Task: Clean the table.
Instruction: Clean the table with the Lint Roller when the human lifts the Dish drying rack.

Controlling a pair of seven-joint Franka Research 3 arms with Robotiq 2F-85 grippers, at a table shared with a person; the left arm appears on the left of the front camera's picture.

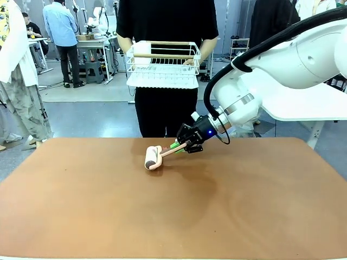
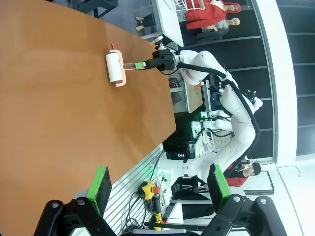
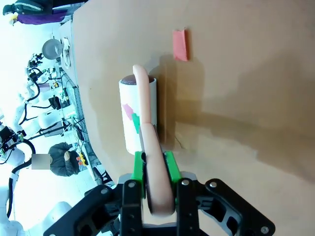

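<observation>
The right gripper is clamped on the pink handle of a lint roller. The roller's white roll rests on the reddish-brown table, toward its far middle. The left gripper hangs open, 2 green pads wide apart. A person beyond holds a white wire rack.

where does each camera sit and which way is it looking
Front view: between the arms, facing across the table at a person holding a white rack; right gripper enters from the right.
Left wrist view: on the left wrist, rolled sideways, facing along the tabletop; open left gripper at the bottom.
Right wrist view: on the right wrist, facing down at the table; its gripper shut on the lint roller handle.
Shared: all three show the lint roller.
</observation>
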